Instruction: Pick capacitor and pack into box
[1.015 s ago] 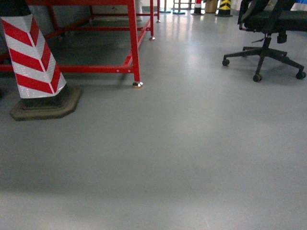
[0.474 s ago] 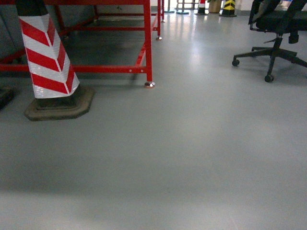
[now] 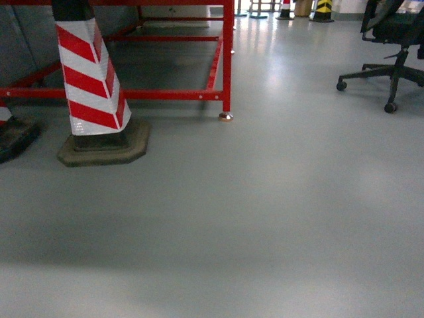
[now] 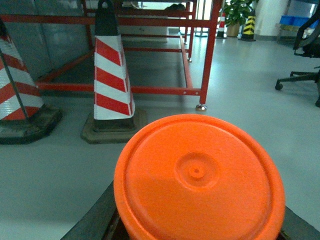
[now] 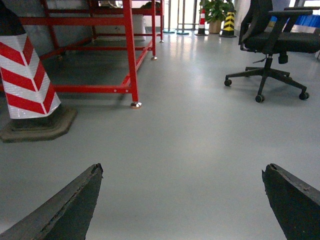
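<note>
Left gripper (image 4: 197, 232) closed around capacitor (image 4: 199, 177); right gripper (image 5: 182, 200) spread wide, holding nothing.

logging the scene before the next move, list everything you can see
capacitor: 1, orange, held end-on between the left fingers
cones: 2, red and white striped, on the floor by the frame
frame: 1, red, behind the cones
office chair: 1, black, far right
potted plant: 1, green, far back
floor: grey
left gripper: 1, dark, shut on the capacitor
right gripper: 1, dark, open, empty
</note>
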